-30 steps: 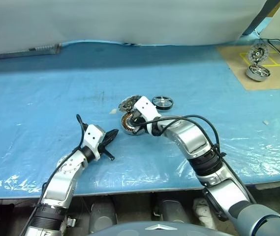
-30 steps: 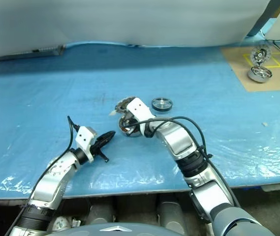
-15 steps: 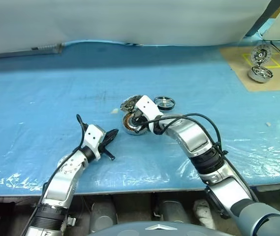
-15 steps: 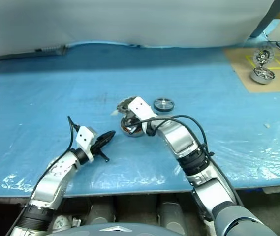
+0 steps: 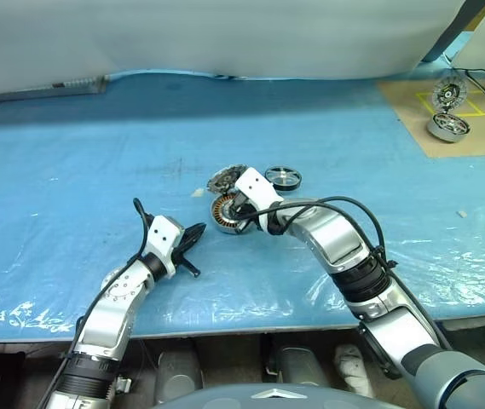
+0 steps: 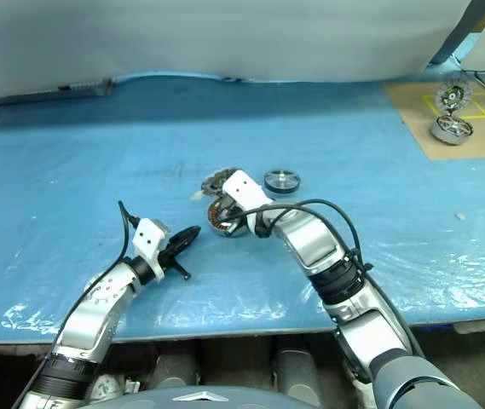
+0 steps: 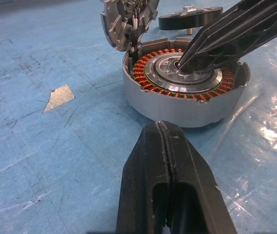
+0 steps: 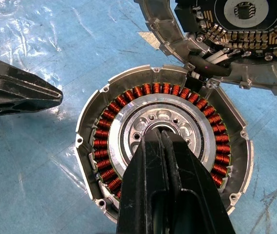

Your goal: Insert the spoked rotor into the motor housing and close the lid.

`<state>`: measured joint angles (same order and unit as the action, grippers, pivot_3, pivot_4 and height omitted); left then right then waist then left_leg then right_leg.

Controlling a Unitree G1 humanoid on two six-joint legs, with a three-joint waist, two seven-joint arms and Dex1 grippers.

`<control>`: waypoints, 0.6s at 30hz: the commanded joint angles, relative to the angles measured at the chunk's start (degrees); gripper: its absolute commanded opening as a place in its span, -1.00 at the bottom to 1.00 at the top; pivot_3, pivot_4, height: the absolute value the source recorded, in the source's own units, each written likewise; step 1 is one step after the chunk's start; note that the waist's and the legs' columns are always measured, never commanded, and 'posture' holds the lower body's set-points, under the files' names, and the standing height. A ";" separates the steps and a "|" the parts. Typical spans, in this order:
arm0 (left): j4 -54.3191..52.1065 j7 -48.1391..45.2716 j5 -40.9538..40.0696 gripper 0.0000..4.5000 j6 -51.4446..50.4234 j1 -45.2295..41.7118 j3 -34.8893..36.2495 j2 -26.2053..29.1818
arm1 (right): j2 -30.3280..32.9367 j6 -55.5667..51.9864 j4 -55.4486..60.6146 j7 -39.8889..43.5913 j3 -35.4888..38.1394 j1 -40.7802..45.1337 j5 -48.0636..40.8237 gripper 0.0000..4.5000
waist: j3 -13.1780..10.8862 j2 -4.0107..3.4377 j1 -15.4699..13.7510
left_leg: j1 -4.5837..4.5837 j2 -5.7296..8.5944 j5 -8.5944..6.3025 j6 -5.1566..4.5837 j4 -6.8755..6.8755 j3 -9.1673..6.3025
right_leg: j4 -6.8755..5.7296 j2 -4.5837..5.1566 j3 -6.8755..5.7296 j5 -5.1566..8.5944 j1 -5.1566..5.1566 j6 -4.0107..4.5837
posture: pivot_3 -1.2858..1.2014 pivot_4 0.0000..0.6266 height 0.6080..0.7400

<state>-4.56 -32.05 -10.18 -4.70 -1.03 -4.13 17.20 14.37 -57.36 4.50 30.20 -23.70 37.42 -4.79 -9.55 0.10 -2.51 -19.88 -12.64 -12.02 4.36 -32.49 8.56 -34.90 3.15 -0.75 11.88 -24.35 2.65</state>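
Right tool (image 8: 160, 134): closed, nothing gripped; black fingers pressed together, tip down on the silver centre of the motor housing, angled downward from the near side.
Left tool (image 7: 170, 146): closed, empty; fingers flat together, level, pointing toward the motor housing, just short of its near wall, apart from it.
Motor housing (image 8: 165, 146): directly under the right tool tip; round silver-grey cup, open top, ring of copper-orange windings around a silver hub with small holes; flat on the desk.
Lid (image 8: 235, 39): just beyond the motor housing from the right tool, touching its far rim; tilted up on edge, inner face with a dark round board and small parts turned toward the right wrist camera; short wires run from it to the housing rim.
Spoked rotor (image 5: 282, 177): beyond the right tool and off to its right, near the lid but apart from it; lying flat on the desk, black rim, shiny spoked face up; not in the housing.
Desk (image 5: 97, 145): covered by a blue plastic sheet, wrinkled and glossy toward the near edge, scuffed with dark marks beside the left tool.
Paper scrap (image 7: 56, 96): small pale piece, flat on the sheet, to the left of the housing as seen from the left tool.
Brown board (image 5: 447, 106): far right corner, well apart from both tools; yellow lines on it; a silver motor drum (image 5: 447, 126) and an upright spoked disc (image 5: 444, 92) behind it.
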 commanded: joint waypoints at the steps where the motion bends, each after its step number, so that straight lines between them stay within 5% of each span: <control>1: -1.35 0.20 -0.13 -1.00 0.82 0.24 0.28 0.00 | -0.31 0.16 1.69 0.75 0.35 0.57 -0.77 -0.98 | 0.00 0.00 0.00 | 0.00 0.00 0.00 0.00 0.00 0.00 | 0.00 0.00 0.00 0.00 0.00 0.00 | 0.03 -0.52 1.00; 18: -1.97 -0.05 -0.32 -1.00 -0.05 -0.07 0.27 0.38 | -3.18 6.15 -3.42 -1.80 3.59 -0.15 0.36 -0.98 | 0.00 0.00 0.04 | -0.02 -0.01 0.00 0.00 0.00 0.00 | 0.02 -0.01 -0.01 0.00 -0.01 0.00 | 0.03 -0.52 1.00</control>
<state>-4.61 -32.02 -10.16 -4.96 -0.64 -4.14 17.33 11.05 -52.34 0.28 28.49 -20.74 37.29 -4.64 -9.55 0.10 -2.46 -19.90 -12.65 -12.02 4.36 -32.49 8.56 -34.88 3.14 -0.76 11.88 -24.37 2.65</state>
